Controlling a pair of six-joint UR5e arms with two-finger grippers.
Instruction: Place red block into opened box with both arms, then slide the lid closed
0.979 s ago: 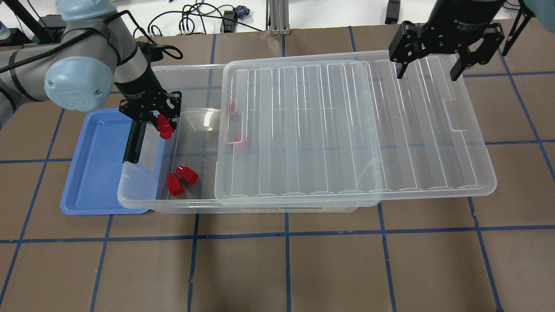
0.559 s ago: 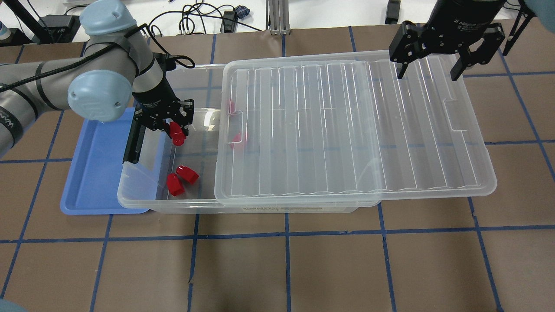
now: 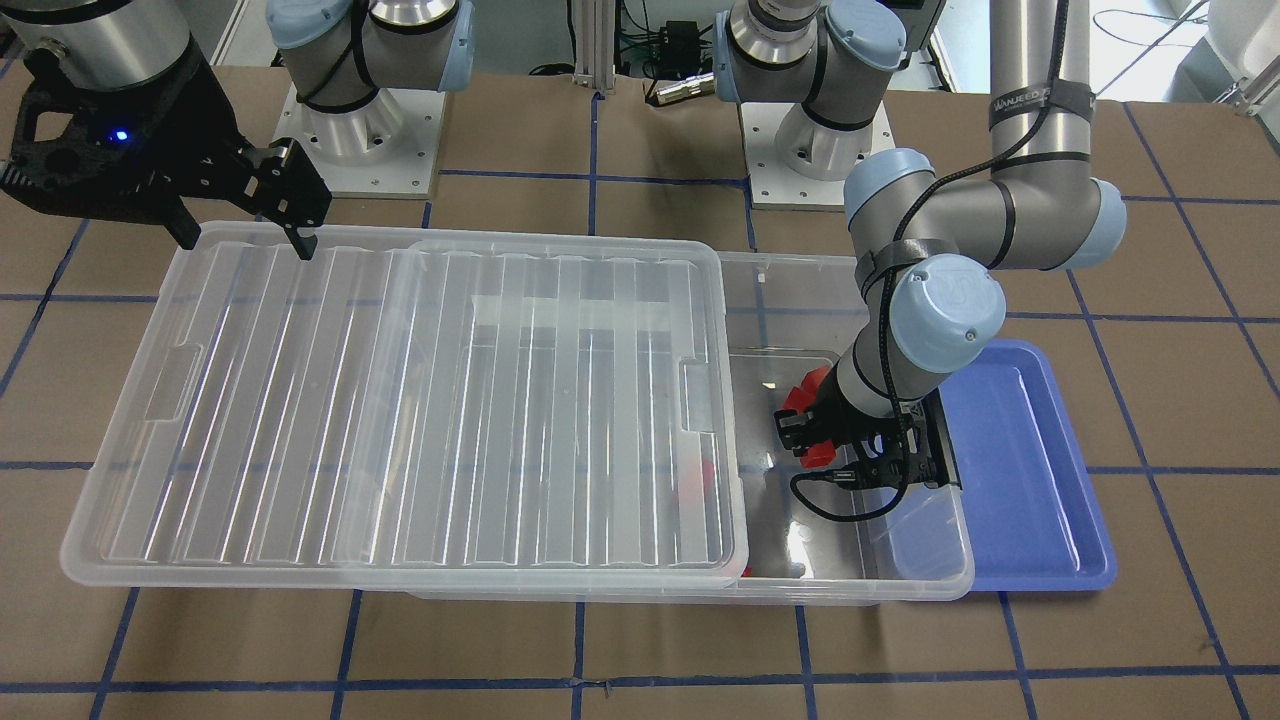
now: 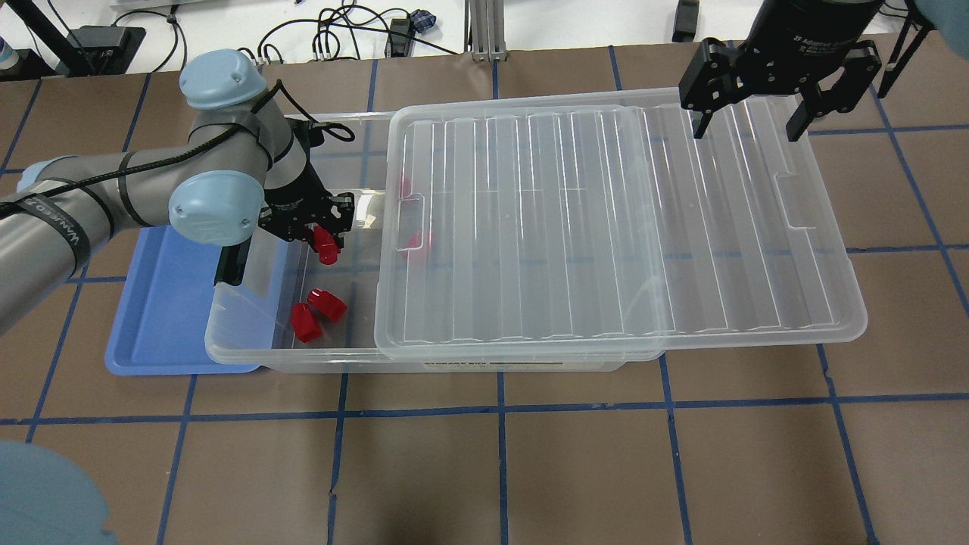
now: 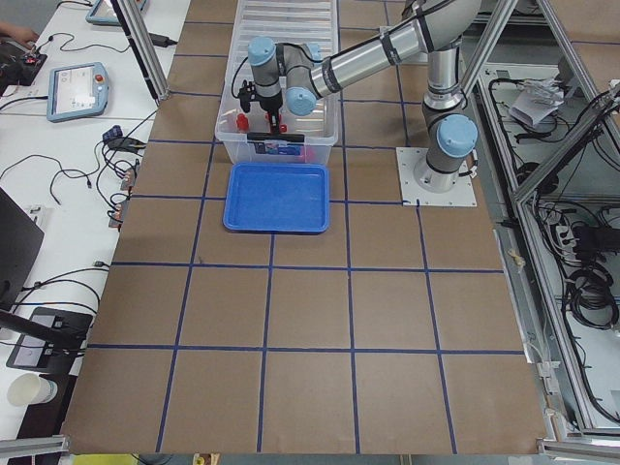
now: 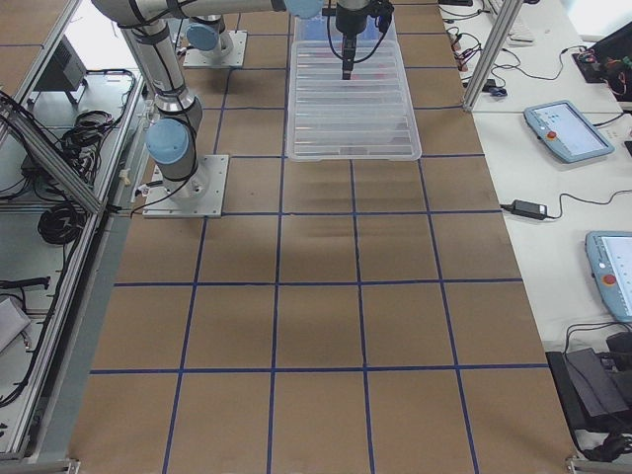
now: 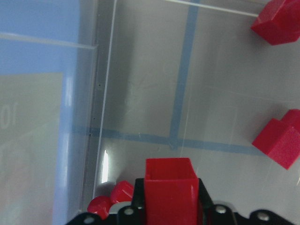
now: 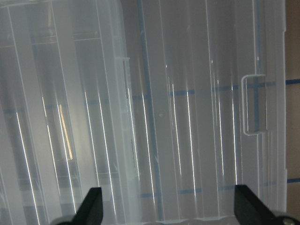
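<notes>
Over the box, left pincer grips red block (boxy, end seemingly hollow); right pincer wide.

**Red block**: small, bright red, boxy. Clamped between the fingers of the left gripper, long axis pointing down, raised over the uncovered left end of the box.

**Box**: large shallow bin of clear plastic, flat on the table, open at its left end.

**Lid**: clear ribbed sheet with a handle recess at each short end. It lies flat on the box, overhanging its right end.

**Right gripper**: fingers spread, holding nothing, above the lid's right part.
</notes>
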